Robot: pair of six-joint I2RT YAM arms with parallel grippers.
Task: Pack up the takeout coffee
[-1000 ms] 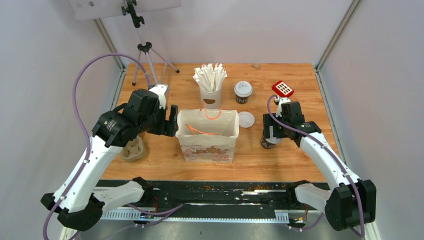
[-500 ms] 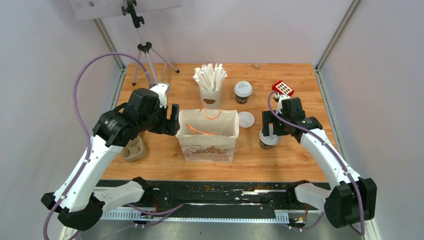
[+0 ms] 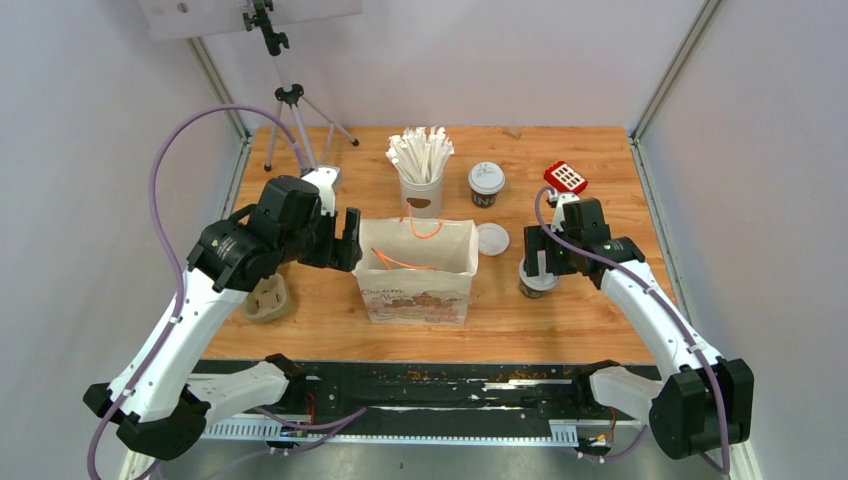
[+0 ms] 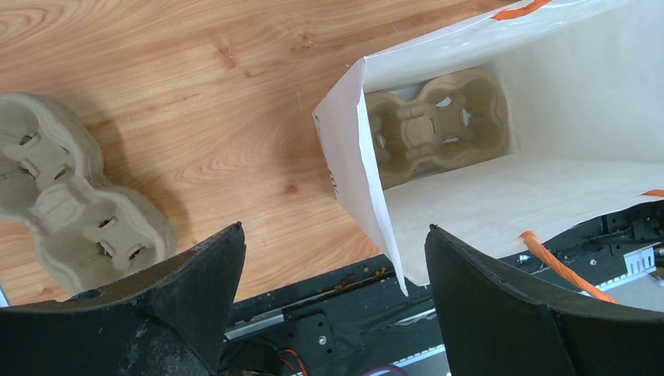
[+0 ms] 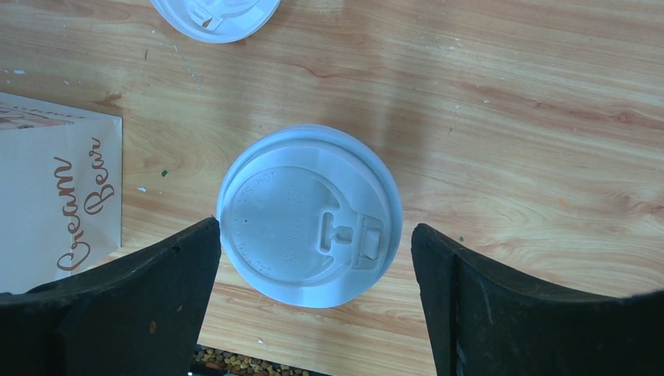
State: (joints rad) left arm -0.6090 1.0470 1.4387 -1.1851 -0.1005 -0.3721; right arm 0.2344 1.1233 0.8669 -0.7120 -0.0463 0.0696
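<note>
Pale walls close in a wooden table point(image 3: 600, 160), with a tripod point(image 3: 290, 110) at its back left corner. At the middle stands an open white paper bag point(image 3: 418, 290) with orange handles (brown script is printed on its side). The left wrist view looks down into it, where a beige pulp cup carrier point(image 4: 438, 129) lies flat on the bottom. A second pulp carrier point(image 3: 266, 298) sits on the table just left of the bag.

Behind the bag, a white cup point(image 3: 421, 195) holds a bundle of white paper-wrapped sticks. To its right, near the back, stands a far coffee cup point(image 3: 486, 184), dark brown with its white lid on. A loose white lid point(image 3: 492, 238) lies just beside the bag's far right corner.

The near coffee cup point(image 3: 538, 280) stands upright on the table right of the bag, lid on. The right tool point(image 5: 315, 227) straddles it from above, released, with bare wood showing between the lid's rim and one finger. The left tool point(image 4: 335, 231) hangs over the bag's left wall, spread wide and grasping nothing. A small red object point(image 3: 566, 177) with white squares lies behind the right arm.
</note>
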